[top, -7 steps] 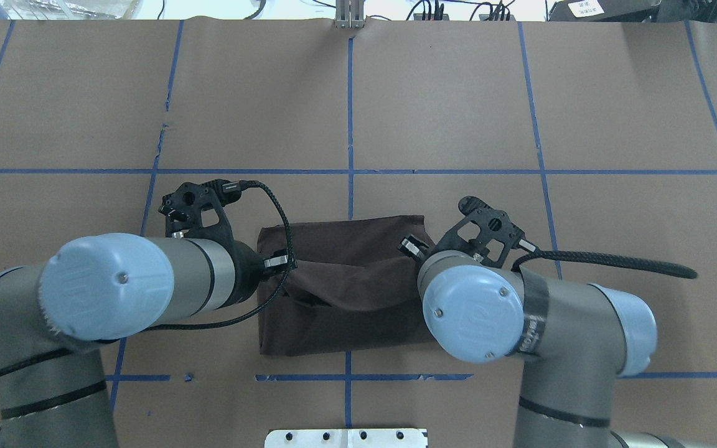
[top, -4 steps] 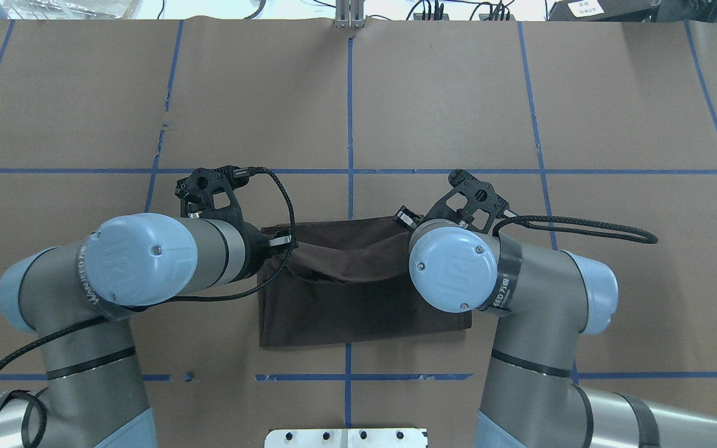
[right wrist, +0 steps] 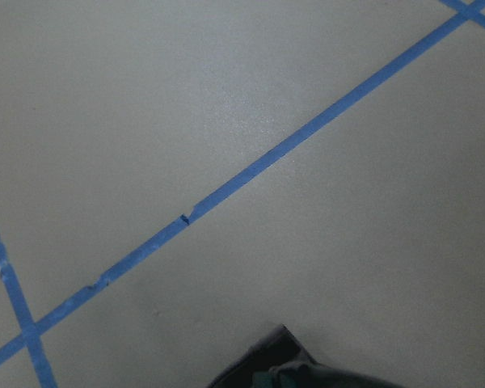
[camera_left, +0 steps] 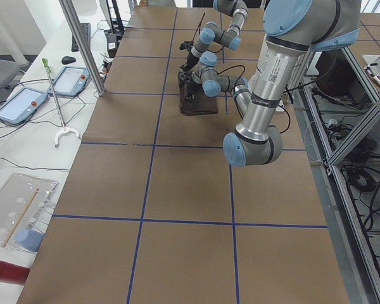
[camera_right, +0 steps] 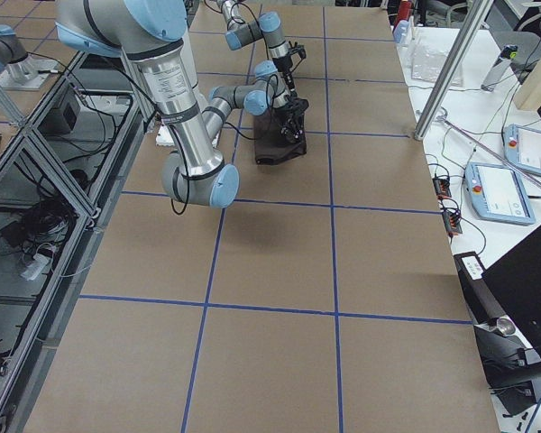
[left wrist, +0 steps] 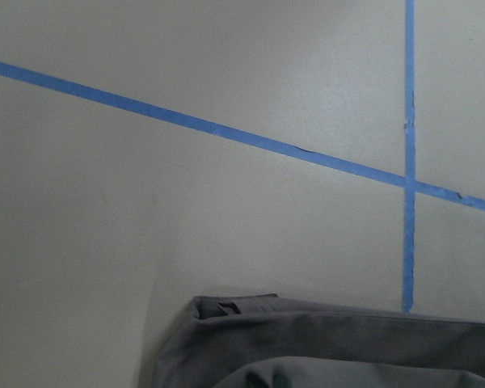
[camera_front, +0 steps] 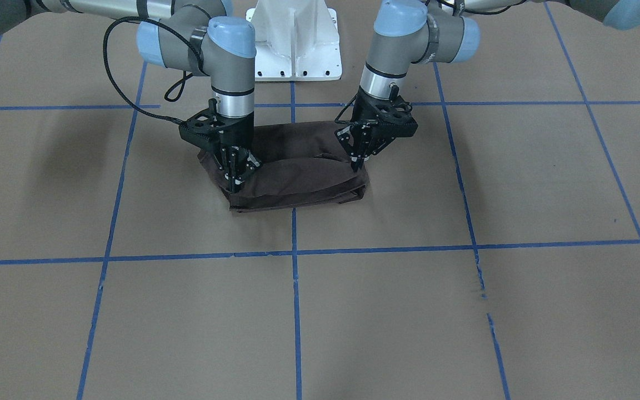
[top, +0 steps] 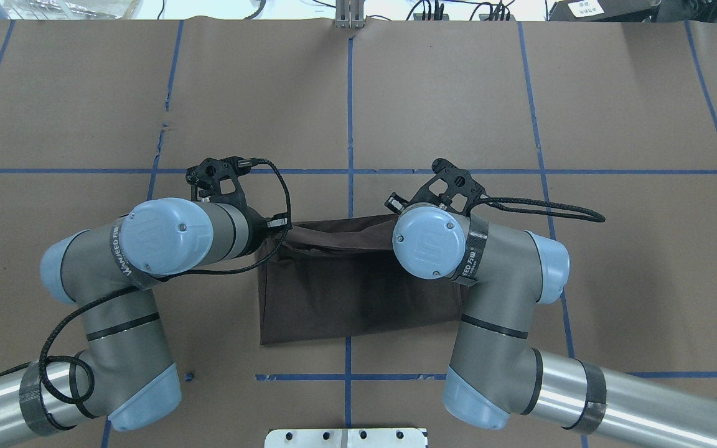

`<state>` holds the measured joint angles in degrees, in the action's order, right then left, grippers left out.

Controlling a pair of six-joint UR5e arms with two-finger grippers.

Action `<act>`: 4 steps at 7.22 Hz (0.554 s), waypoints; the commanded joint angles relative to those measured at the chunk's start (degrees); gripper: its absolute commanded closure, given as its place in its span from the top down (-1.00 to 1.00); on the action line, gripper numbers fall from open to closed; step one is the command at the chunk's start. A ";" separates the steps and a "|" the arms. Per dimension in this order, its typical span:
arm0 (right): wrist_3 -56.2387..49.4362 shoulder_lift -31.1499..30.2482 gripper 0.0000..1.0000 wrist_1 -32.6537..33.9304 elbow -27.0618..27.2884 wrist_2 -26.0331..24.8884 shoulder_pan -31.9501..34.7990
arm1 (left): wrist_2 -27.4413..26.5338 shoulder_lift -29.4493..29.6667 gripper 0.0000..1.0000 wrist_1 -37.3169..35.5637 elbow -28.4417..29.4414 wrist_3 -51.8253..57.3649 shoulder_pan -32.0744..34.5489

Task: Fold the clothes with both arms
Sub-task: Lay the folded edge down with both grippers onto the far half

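Note:
The dark brown T-shirt (camera_front: pixel 298 186) lies folded into a rectangle near the table's middle, seen from above as a dark patch (top: pixel 346 298). My left gripper (camera_front: pixel 356 162) pinches the top layer at one end of the far edge. My right gripper (camera_front: pixel 235 178) pinches it at the other end. Both point down at a slant, and the held layer sags between them. From overhead, the left wrist (top: pixel 165 236) and right wrist (top: pixel 430 239) hide the fingertips. Only an edge of the shirt (left wrist: pixel 323 347) shows in each wrist view.
Brown paper with blue tape lines (top: pixel 350 124) covers the table. The white pedestal base (camera_front: pixel 295 44) stands on the robot's side of the shirt. A metal post (camera_left: pixel 82 47), tablets (camera_left: pixel 22 104) and cables sit along the far side of the table.
Both grippers have moved away from the robot's base, carrying the shirt's top layer toward its far edge. The arms' elbows have swung inward.

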<state>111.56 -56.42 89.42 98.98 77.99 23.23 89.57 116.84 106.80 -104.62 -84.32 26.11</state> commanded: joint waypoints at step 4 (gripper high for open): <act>-1.79 0.00 -1.00 -0.21 -0.19 2.87 2.07 | -0.01 0.14 -1.00 1.04 1.52 1.35 1.04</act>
<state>110.29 -56.43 89.24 98.82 80.14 24.70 89.56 116.92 107.73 -103.61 -82.99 26.74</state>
